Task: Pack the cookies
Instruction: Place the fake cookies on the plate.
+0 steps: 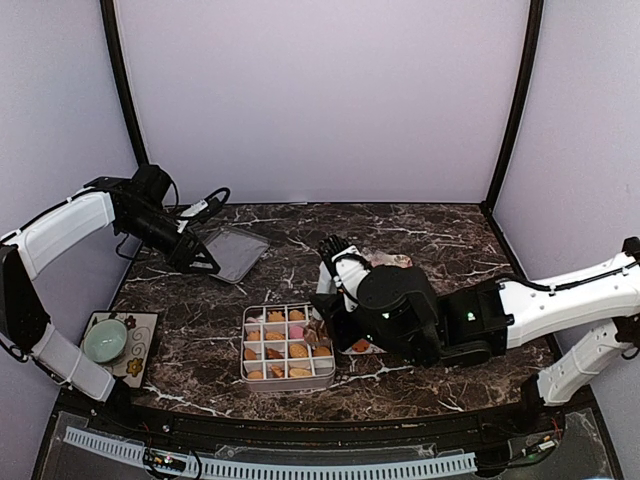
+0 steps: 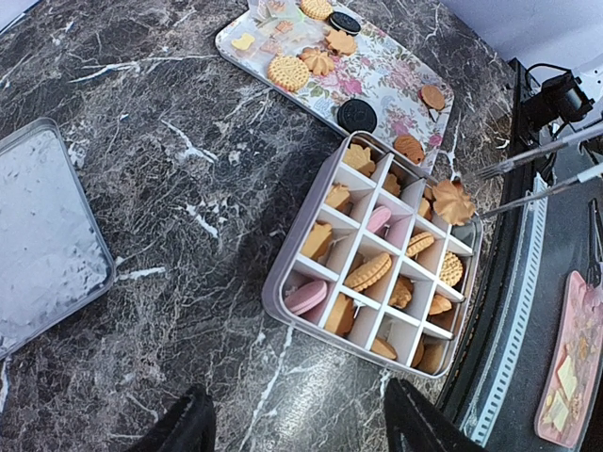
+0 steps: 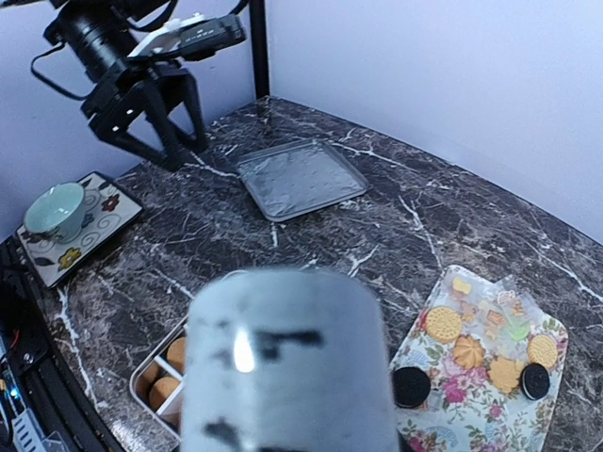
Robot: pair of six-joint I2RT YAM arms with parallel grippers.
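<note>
A grey divided box point(image 2: 283, 282) holds cookies point(image 2: 369, 271) in most compartments, golden ones and pink ones. More cookies point(image 2: 287, 72) lie on the flower-patterned tray point(image 2: 396, 75), among them black sandwich rounds point(image 2: 356, 115). Metal tongs point(image 2: 537, 169) reach in from the right and pinch a golden flower-shaped cookie point(image 2: 453, 201) over the box's corner compartment. My right gripper point(image 1: 335, 275) is shut on the tongs; their blurred grey end point(image 3: 287, 367) fills the right wrist view and hides the fingers. My left gripper point(image 2: 301, 433) hangs open over bare marble, short of the box.
The box's flat metal lid point(image 1: 232, 252) lies at the back left, beside my left gripper point(image 1: 200, 262). A green cup point(image 1: 105, 340) stands on a patterned coaster at the table's left front. My right arm covers most of the tray in the top view.
</note>
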